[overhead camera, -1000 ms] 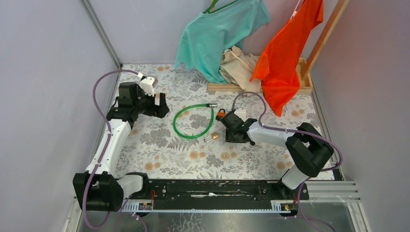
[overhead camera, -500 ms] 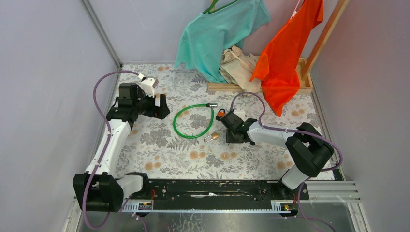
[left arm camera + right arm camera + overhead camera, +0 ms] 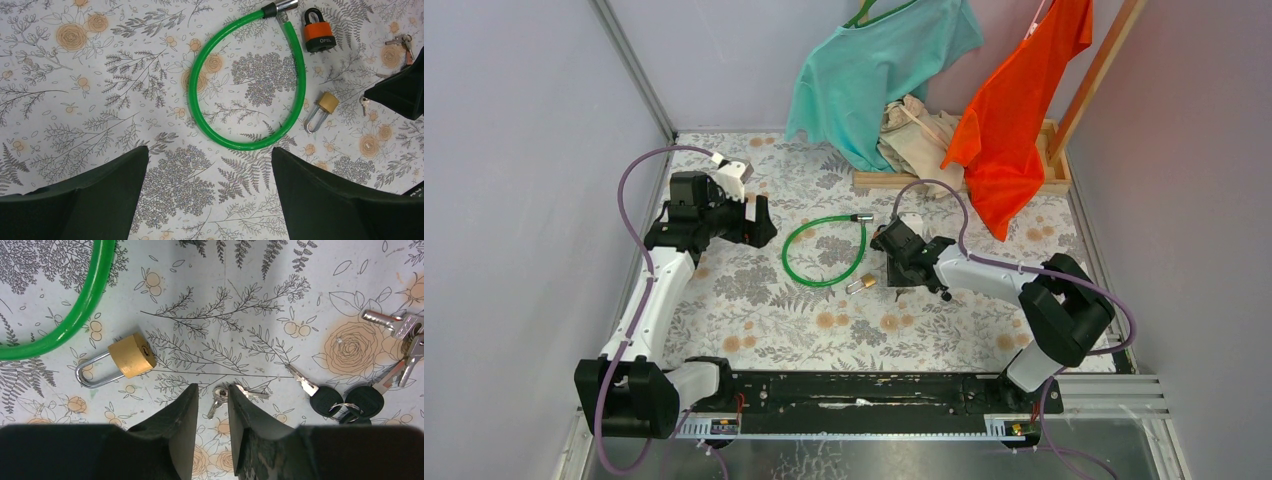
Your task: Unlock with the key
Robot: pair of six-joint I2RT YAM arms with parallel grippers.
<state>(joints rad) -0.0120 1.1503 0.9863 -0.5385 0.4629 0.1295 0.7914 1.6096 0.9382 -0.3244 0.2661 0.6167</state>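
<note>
The key has a black plastic head and a silver blade. It lies on the floral table, ringed to a like one, right of my right gripper. That gripper points down with its jaws a narrow gap apart. A small all-silver key pair lies on the table between its tips. The orange padlock lies beside the green cable lock. My left gripper is wide open and empty, above the table left of the cable. In the top view my right gripper covers the orange padlock.
A small brass padlock lies left of my right fingertips. Another silver key bunch lies at the far right. A teal shirt, an orange shirt and a wooden rack base stand at the back.
My right gripper has swung left and a little farther back, and now covers the orange padlock in the top view. The left arm has barely moved.
</note>
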